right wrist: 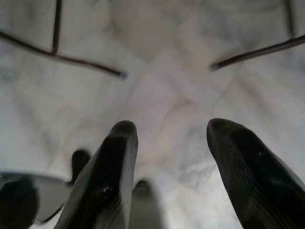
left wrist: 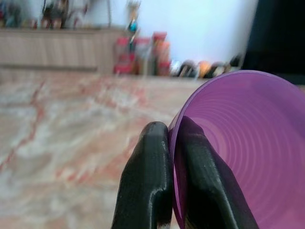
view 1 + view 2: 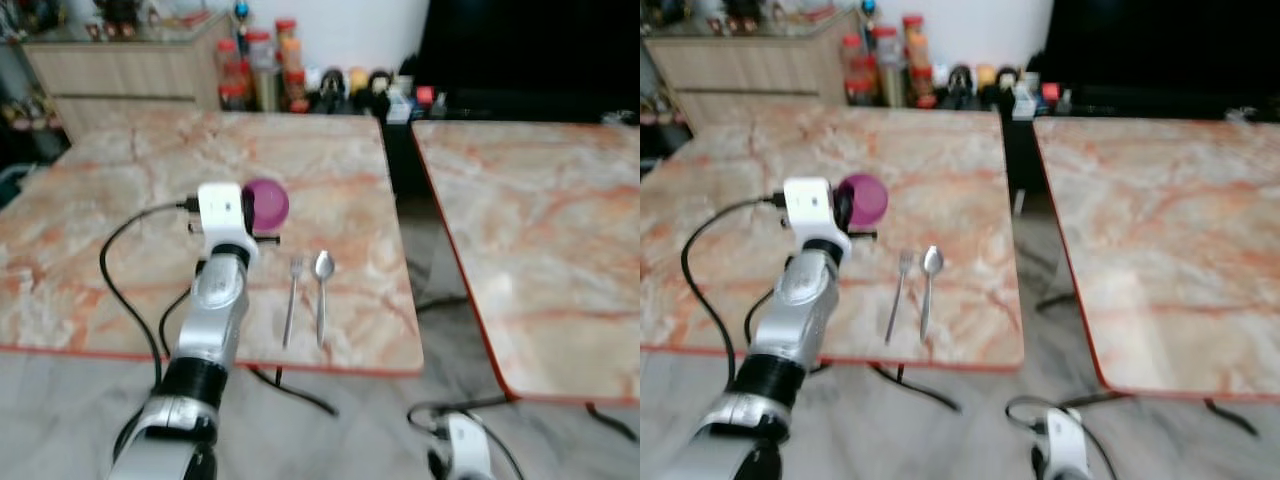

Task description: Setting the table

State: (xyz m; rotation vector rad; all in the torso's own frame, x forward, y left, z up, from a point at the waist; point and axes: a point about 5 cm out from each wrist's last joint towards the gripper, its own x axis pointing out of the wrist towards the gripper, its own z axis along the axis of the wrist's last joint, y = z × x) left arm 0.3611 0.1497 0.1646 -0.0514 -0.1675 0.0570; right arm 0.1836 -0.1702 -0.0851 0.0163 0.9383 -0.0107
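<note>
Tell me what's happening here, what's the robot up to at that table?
It is setting the table. The left gripper is shut on the rim of a purple bowl, holding it over the marble table. A fork and a spoon already lie side by side near the table's front edge, to the right of the arm. The right gripper hangs open and idle above the floor.

bowl (image 2: 238,143): we see translucent purple
fork (image 3: 292,300): silver
spoon (image 3: 322,290): silver
bench (image 3: 330,180): cream marble, orange veins, red edge
floor (image 1: 167,95): we see grey-white marble
left hand (image 2: 177,186): black fingers
jars (image 3: 262,70): red lids
</note>
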